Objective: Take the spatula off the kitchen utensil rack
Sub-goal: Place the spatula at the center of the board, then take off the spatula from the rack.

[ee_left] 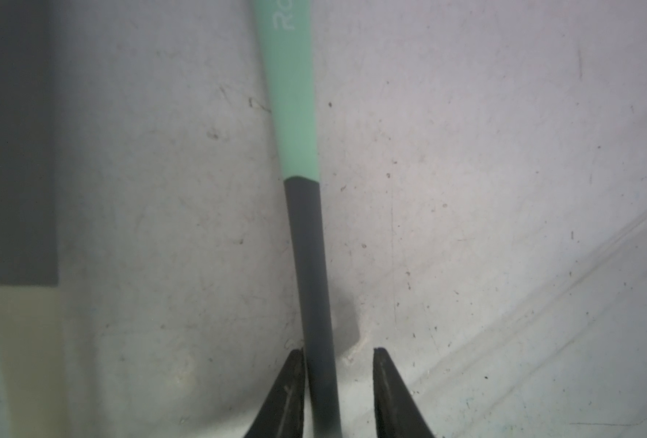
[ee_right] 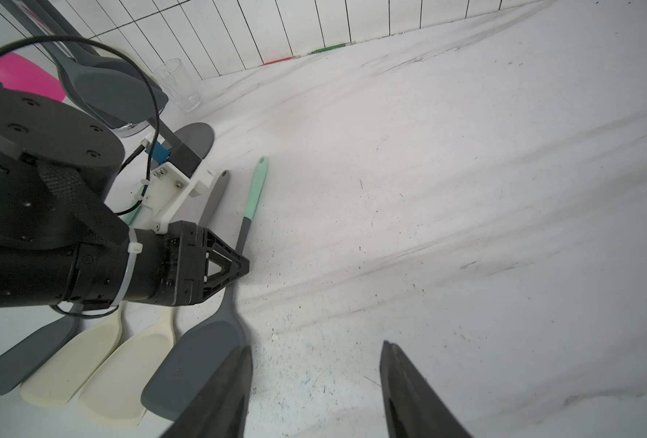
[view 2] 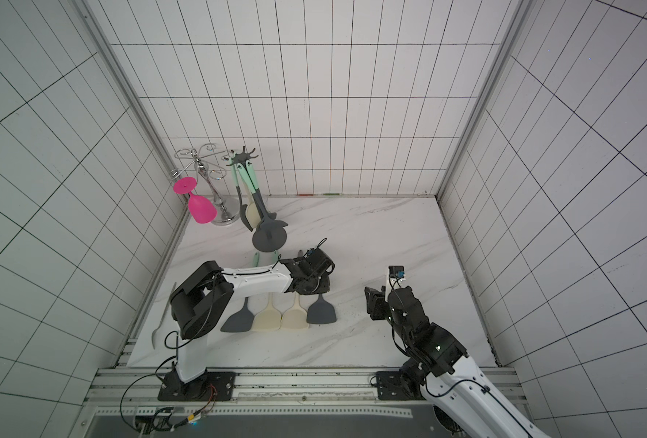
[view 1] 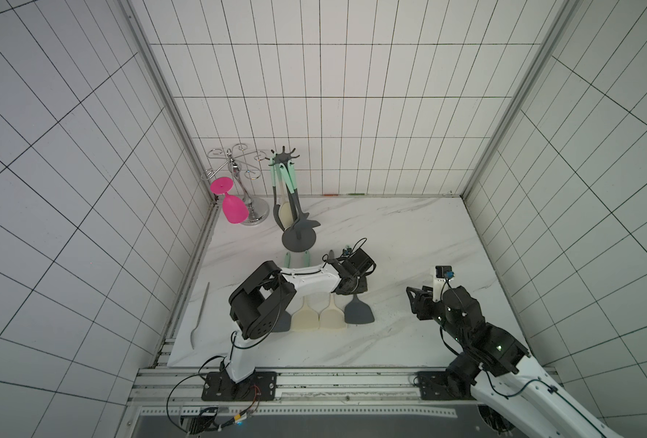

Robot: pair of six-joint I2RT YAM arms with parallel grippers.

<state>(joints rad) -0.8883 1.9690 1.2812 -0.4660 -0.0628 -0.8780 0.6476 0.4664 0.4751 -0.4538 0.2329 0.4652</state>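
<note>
Spatula (view 1: 359, 311), dark grey with mint handle: off the kitchen utensil rack (view 1: 299, 239), flat on the table (view 1: 409, 235) beside other laid-out utensils (view 1: 316, 316); left gripper (ee_left: 338, 352) part-open, straddling its handle unclamped, release apparently in hand; next, a straight lift clear; right gripper (ee_right: 316, 346) agape, empty.

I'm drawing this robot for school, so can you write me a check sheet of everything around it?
Surface: marble table, scuffed and speckled.
Job's things: rack upright, utensils hanging on it; four spatulas lying in a row.
Clutter: pink glass hanging on chrome holder; clear glass; grey strip.
Grippers: left gripper open around the end spatula, one finger touching its handle; right gripper open, empty.
Cables: black loop at left wrist.
Surroundings: white tiled walls.
</note>
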